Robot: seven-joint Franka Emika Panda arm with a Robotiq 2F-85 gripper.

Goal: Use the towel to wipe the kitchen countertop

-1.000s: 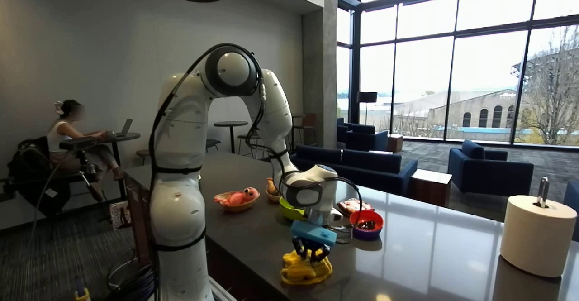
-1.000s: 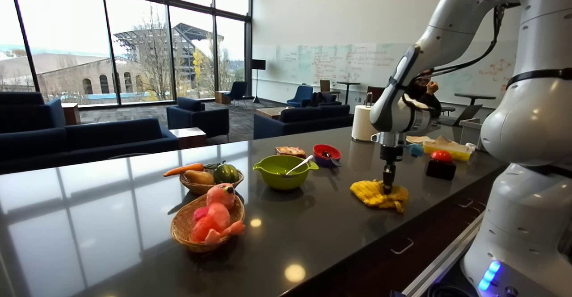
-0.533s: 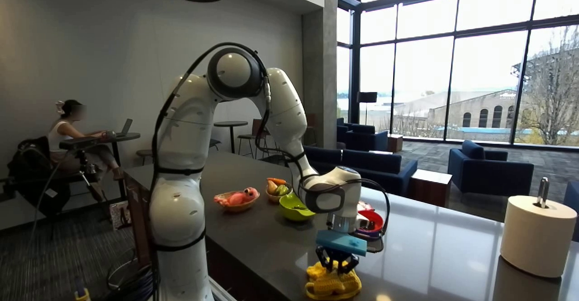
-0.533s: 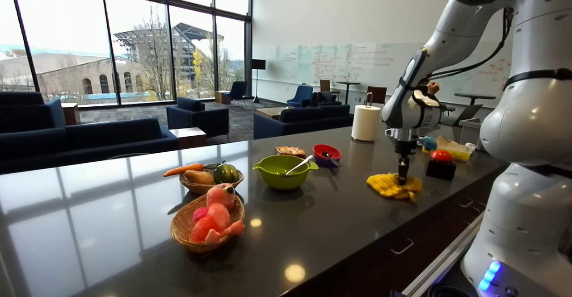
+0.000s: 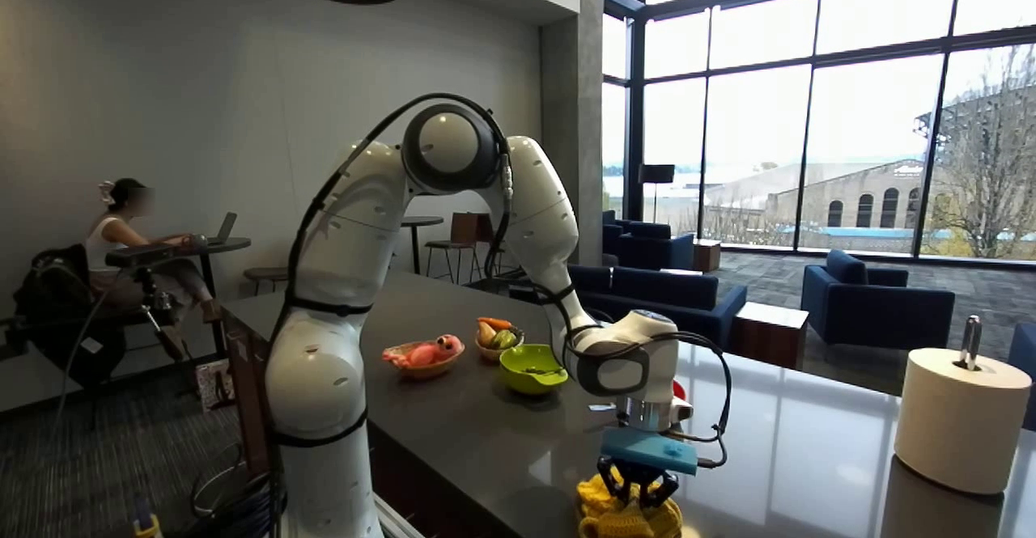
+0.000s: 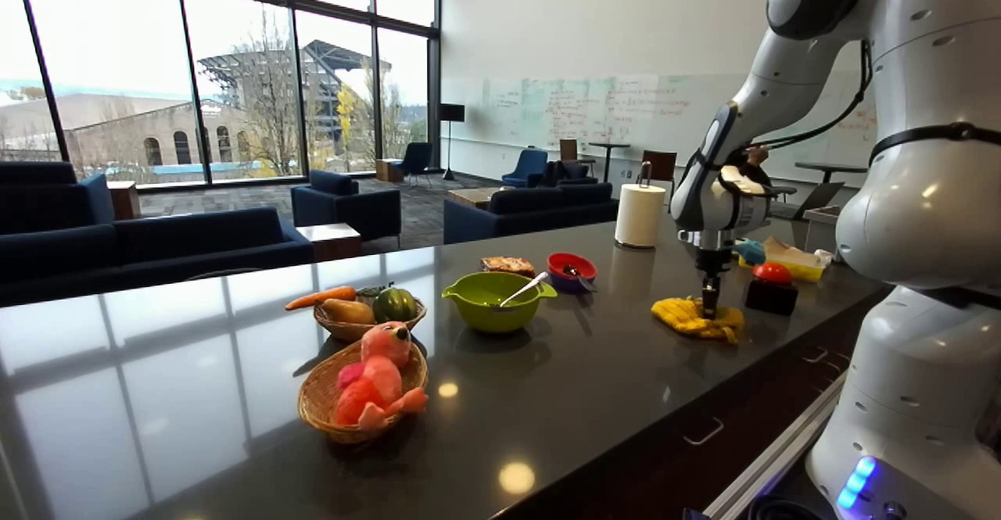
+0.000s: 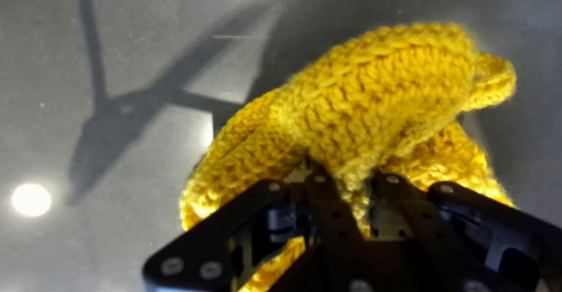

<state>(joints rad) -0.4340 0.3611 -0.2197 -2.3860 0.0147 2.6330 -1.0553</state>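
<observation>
Gripper [image 5: 635,499]: in an exterior view, points down; black fingers sunk into the yellow towel [image 5: 631,525] from above.
Towel: bunched on the grey countertop [image 5: 477,433], under the end of the arm [image 5: 526,206]; its lower part runs to the frame edge.
Paper roll [image 5: 963,425]: upright on its holder, well apart from the towel.
Green bowl [image 5: 526,385]: on the countertop, beyond the towel.
Baskets [image 5: 425,372]: two, near the green bowl; a pink plush toy [image 5: 425,352] in the left, vegetables [image 5: 495,336] in the right.
Red button [image 6: 773,274]: in an exterior view, on a black box [image 6: 770,299]; the towel lies rumpled near it, left of the box.
Spoon [image 6: 522,290]: leans in the green bowl, handle over the rim.
Red bowl [image 6: 569,260]: near the green bowl; dark contents, too small to identify.
Grasp: in the wrist view, the fingers [image 7: 331,213] stand close together, clenched on a gathered fold of towel.
Loop [image 7: 500,88]: at the towel's right end.
Shadow [image 7: 118,116]: on the countertop, left of the towel.
</observation>
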